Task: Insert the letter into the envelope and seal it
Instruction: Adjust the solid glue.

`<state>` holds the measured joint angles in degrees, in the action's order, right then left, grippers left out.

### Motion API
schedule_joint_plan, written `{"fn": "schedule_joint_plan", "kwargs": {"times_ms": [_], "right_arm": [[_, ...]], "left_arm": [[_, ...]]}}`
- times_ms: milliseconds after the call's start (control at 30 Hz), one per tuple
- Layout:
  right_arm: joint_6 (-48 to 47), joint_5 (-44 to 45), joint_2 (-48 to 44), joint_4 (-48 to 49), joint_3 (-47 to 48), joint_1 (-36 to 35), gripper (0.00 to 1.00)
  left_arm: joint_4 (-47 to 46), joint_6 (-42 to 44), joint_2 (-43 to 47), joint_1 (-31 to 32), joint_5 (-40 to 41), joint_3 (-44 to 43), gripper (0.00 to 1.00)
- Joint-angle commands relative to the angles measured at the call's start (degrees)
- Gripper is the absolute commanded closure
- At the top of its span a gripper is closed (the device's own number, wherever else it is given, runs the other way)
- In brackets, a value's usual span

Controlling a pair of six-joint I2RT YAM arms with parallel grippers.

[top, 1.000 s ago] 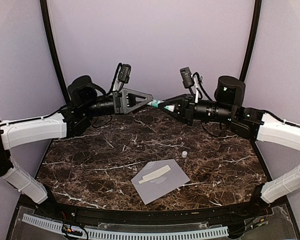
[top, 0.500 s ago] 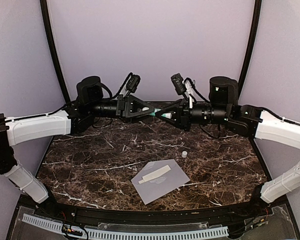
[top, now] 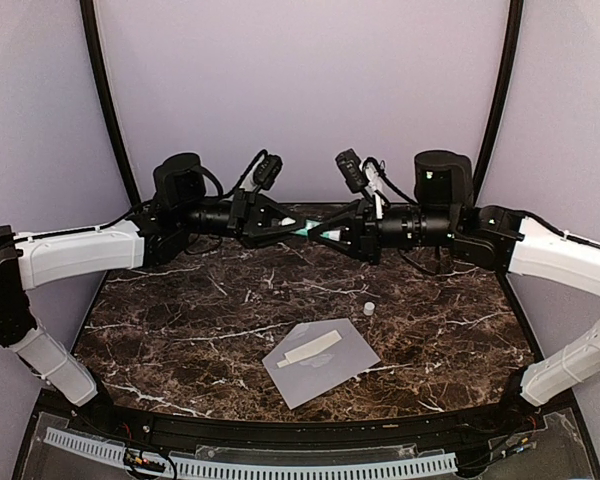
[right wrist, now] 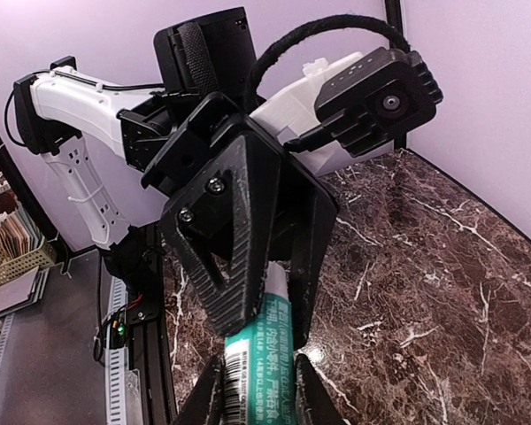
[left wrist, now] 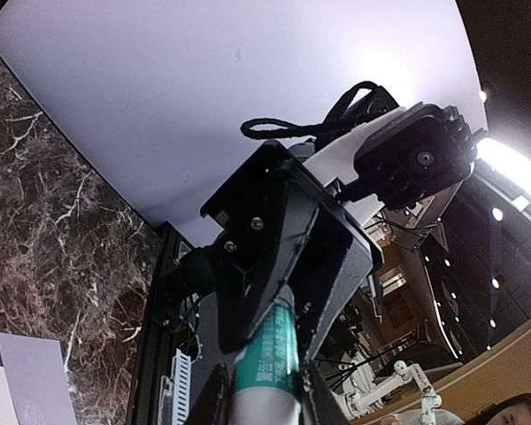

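— Where is the envelope (top: 320, 360) lying?

— It is lying flat on the table (top: 180, 300), near the front and about the middle, turned at a slant. A narrow cream strip (top: 310, 348) is resting diagonally across its upper part.

— What are the arms doing?

— Both are reaching inward above the far side of the table, well apart from the envelope. The left gripper (top: 292, 224) and the right gripper (top: 320, 236) are meeting tip to tip, each one pinching an end of the same glue stick (top: 305, 230), jaws drawn narrow around it.

— Is anything sitting between them and the paper?

— A small white cap (top: 368, 307) is standing on the table, just beyond the envelope's far right corner.

— How are the surfaces looking?

— The tabletop is showing dark brown marble patterning with white veins. The envelope is looking matte, pale grey-lavender and square-cornered. The glue stick is a round tube, white and green with fine print. The gripper fingers are black, ribbed and triangular. A plain lavender wall (top: 300, 90) is closing in the back.
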<state>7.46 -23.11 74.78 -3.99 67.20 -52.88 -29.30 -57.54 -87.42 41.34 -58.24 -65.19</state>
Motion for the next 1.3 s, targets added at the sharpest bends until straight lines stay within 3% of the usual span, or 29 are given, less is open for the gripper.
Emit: {"fn": "schedule_joint_plan", "kwargs": {"times_ms": [0,33,133,300,400,633,1267], "right_arm": [[-0.71,1.28,0.75,-0.17,1.44,-0.47,1.00],[-0.13,2.20,0.60,0.36,1.16,-0.44,0.97],[2.73,4.23,-0.88,5.01,-1.54,-0.46,0.75],[13.05,8.20,-3.56,19.21,-9.19,-0.32,0.26],[21.43,9.27,-3.87,29.63,-14.26,-0.20,0.18],[31.82,6.32,-1.52,39.57,-15.86,0.24,0.21],[36.20,-3.14,5.66,42.77,-9.66,0.51,0.65]], "left_arm": [[-3.20,-0.83,0.09,0.14,-1.94,0.68,0.88],[-3.61,-0.96,0.04,0.14,-1.96,0.81,0.92],[-9.51,-1.96,1.05,0.00,-0.54,3.19,0.98],[-18.10,0.64,3.29,-0.12,5.58,7.41,1.00],[-21.48,6.34,5.26,-0.12,11.59,9.43,1.00],[-21.44,16.87,7.93,-0.04,16.65,12.36,1.00],[-24.38,15.90,6.56,1.48,12.95,12.93,1.00]]}}
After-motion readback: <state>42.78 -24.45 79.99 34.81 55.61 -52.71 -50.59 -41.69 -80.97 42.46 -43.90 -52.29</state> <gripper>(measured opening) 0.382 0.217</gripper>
